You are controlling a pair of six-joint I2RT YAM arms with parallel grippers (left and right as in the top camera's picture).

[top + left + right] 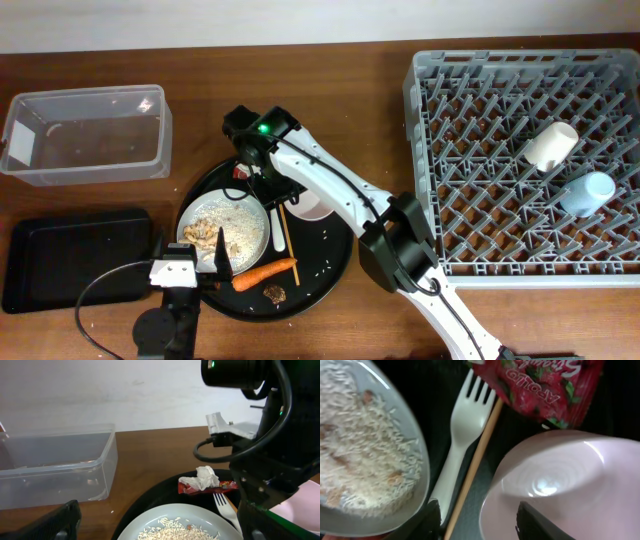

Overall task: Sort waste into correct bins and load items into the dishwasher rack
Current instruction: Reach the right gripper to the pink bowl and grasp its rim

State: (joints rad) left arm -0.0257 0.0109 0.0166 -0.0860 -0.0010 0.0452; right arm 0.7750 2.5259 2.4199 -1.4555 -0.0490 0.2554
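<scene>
1. Right of frame, the dishwasher rack (pixel 430 90) has the white cup (pixel 551 145) and the pale blue cup (pixel 588 192) lying among its tines.
2. Upper left, the clear tub (pixel 90 178) waits for waste.
3. At centre, the red wrapper (pixel 540 385) lies just beyond the fork (pixel 462 425).
4. The right gripper (pixel 477 520) hovers above the fork, jaws spread and holding nothing, probably lining up a pick.
5. The left gripper (pixel 190 258) sits at the lower edge of the plate (pixel 262 215), jaws spread and empty.

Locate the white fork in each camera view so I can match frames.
Overhead: white fork lies left of centre, on the round black tray.
Left wrist: fork at lower right, tines toward the red wrapper.
Right wrist: fork at upper centre, chopstick along its right side.
Shared landmark: the white plate of rice, just left of the fork in every view.
</scene>
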